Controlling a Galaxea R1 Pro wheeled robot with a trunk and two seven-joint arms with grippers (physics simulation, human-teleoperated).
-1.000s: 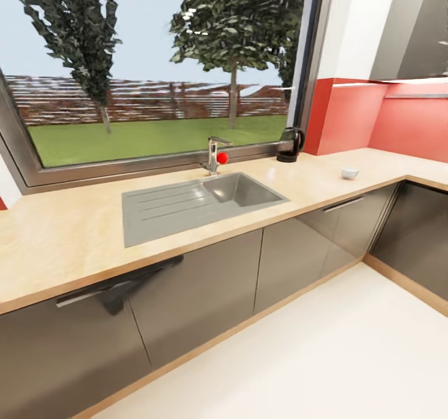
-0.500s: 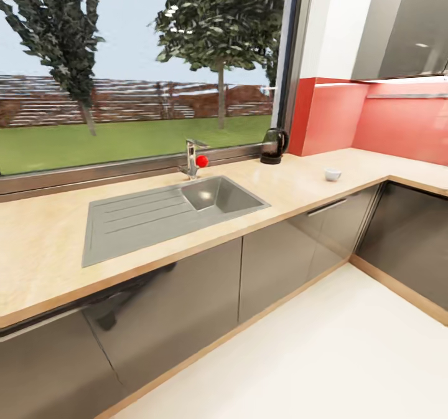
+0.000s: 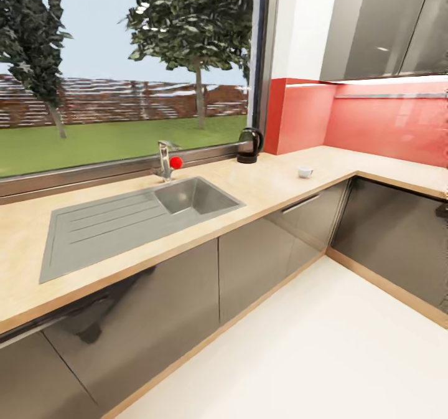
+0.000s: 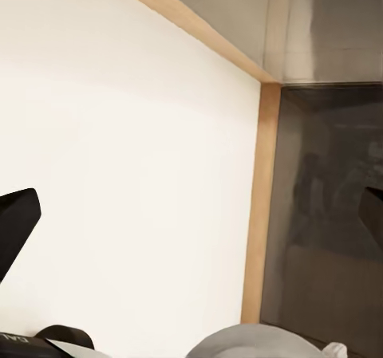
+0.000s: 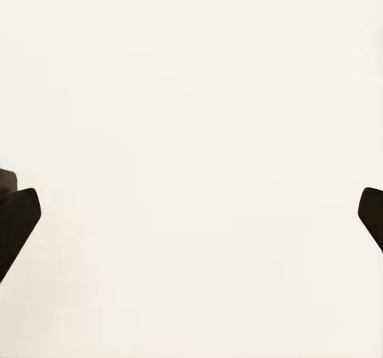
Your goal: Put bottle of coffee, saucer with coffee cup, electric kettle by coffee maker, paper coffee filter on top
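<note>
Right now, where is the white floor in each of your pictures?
Head view: the white floor spreads across the lower right, below the dark cabinet fronts.
Left wrist view: the floor is the big pale area, ending at the wood strip.
Right wrist view: the floor is the pale background.
Shared landmark: the wood strip at the cabinets' foot, in the head and left wrist views.

I see open surface (image 3: 261, 185) between the sink (image 3: 196, 196) and the coffee cup (image 3: 305, 172); the electric kettle (image 3: 250, 145) stands back by the window corner, the faucet (image 3: 165, 160) rising behind the basin. The floor (image 3: 311, 344) below lies bare.
</note>
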